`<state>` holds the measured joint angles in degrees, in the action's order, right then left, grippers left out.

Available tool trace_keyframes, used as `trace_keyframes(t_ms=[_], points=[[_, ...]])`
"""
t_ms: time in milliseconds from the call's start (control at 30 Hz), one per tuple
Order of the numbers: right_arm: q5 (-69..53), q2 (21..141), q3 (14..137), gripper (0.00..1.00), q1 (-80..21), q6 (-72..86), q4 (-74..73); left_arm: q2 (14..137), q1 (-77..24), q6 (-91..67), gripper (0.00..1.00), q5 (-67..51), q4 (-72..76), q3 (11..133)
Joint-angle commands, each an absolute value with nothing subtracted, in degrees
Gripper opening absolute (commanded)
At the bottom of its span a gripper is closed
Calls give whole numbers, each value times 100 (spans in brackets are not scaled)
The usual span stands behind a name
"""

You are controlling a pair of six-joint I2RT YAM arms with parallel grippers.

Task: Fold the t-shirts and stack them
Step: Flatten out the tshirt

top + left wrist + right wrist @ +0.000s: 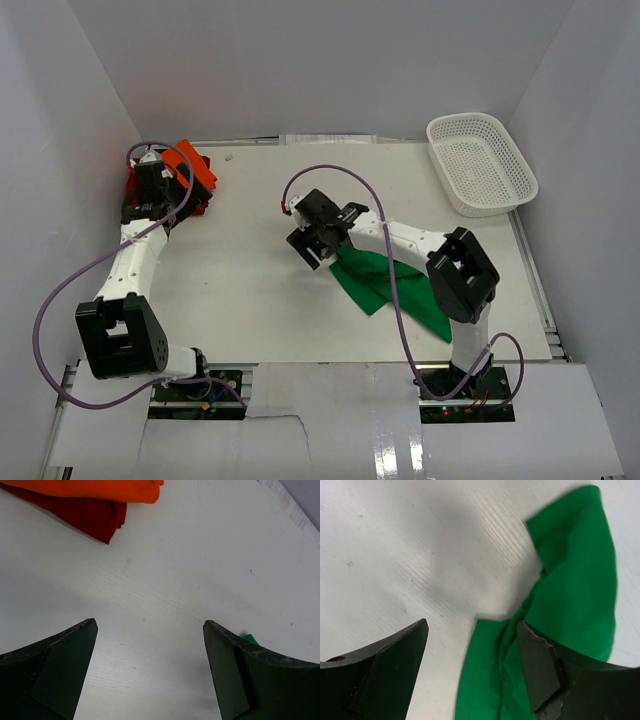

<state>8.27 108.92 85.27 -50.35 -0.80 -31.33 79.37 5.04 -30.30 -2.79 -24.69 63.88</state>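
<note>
The left arm rises from its base at the near left corner and reaches forward and slightly right, its forearm sloping up to a wrist held over the far left part of the counter. The left jaws stand wide apart, tips aimed down at the counter surface. The right arm folds sharply at a raised elbow above its base, then stretches left across the middle, wrist tilted downward. The right jaws are also spread wide, hovering just above the counter.
</note>
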Motion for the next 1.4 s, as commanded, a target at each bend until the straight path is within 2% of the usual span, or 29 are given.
trace_keyframes(t_ms=[0, 367, 533, 1167, 1367], points=[[686, 11082, 8947, 77, -5062, -501, -2638, 7814, 756, -3155, 98, -536, -2382, 6337], [783, 12392, 10406, 75, -4992, -712, -2769, 7787, 914, -3103, 98, -765, -2303, 6267], [642, 12735, 10784, 69, -4764, -458, -2874, 7813, 923, -3085, 98, -835, -2285, 6258], [229, 13008, 10433, 54, -4219, -123, -2953, 7831, 914, -3041, 98, -932, -2259, 6258], [132, 13087, 10301, 53, -4210, -88, -2944, 7840, 914, -3023, 98, -914, -2268, 6258]])
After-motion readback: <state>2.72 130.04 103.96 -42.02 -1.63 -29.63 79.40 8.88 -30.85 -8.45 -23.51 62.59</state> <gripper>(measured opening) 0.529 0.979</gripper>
